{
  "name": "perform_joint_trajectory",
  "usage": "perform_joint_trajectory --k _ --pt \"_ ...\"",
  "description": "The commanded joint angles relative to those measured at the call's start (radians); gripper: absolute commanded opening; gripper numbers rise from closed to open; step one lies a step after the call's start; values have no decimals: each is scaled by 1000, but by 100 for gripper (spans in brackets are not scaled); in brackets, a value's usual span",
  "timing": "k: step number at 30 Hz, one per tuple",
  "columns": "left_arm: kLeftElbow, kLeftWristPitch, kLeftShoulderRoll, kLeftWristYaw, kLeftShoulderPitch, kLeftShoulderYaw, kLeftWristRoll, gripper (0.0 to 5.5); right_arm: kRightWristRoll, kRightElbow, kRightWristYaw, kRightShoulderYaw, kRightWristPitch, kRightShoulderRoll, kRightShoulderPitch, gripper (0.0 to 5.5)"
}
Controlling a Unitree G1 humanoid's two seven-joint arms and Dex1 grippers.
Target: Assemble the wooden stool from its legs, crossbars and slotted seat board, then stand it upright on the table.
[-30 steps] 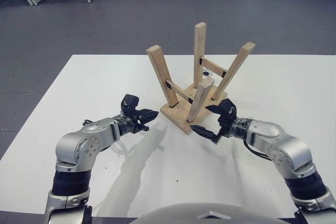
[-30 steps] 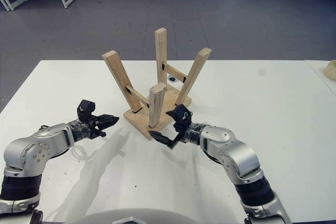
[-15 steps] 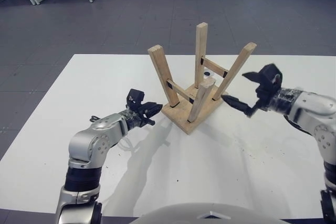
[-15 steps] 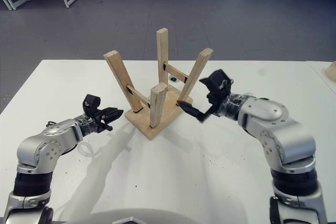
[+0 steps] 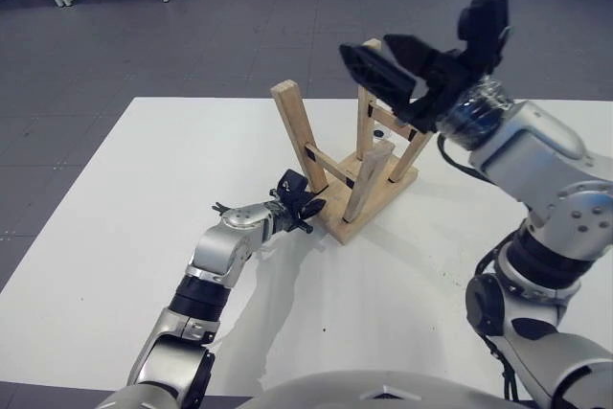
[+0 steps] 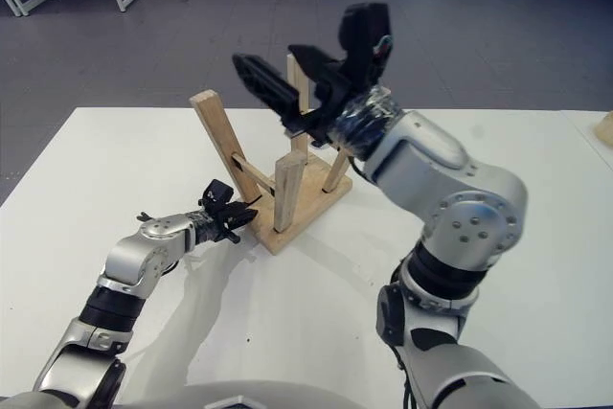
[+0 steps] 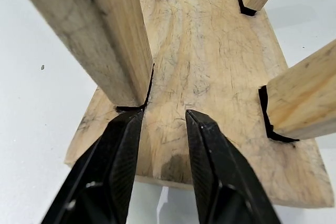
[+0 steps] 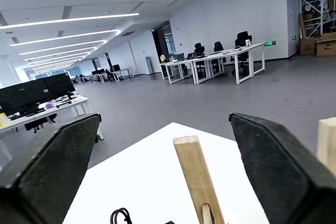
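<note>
Table (image 5: 115, 198): white, carrying the stool at its far middle.
Stool (image 5: 369, 189): assembled, upside down, seat board (image 7: 210, 77) flat on the table, four legs (image 5: 295, 131) splayed upward, crossbars (image 5: 330, 165) between them.
Right end effector (image 6: 263, 53): high above the stool's far legs, fingers spread, released, holding nothing.
Left end effector (image 7: 164, 114): low at the seat board's near-left edge, beside a leg's base, fingers parted, released.

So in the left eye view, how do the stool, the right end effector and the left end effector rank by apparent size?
1. stool
2. right end effector, not far behind; it is held up near the camera, which makes it look bigger
3. left end effector, clearly smallest
</note>
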Motion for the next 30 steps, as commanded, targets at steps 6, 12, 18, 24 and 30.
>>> perform_joint_trajectory --k 6,12,18,24,30 --pt "0 4 -15 -26 23 -17 44 152 -121 39 -49 92 -123 20 -23 360" --pt "-8 17 -21 -31 27 -10 48 152 -53 76 -109 23 -248 74 -116 360" --pt "-5 21 -30 -27 24 -7 51 152 -224 122 8 379 -134 -102 384 360" --pt "-2 22 -45 -14 35 -7 61 152 -180 100 -33 307 -180 7 270 360" --pt "-3 20 -46 -10 48 12 67 152 -73 108 -142 148 -203 83 12 360"
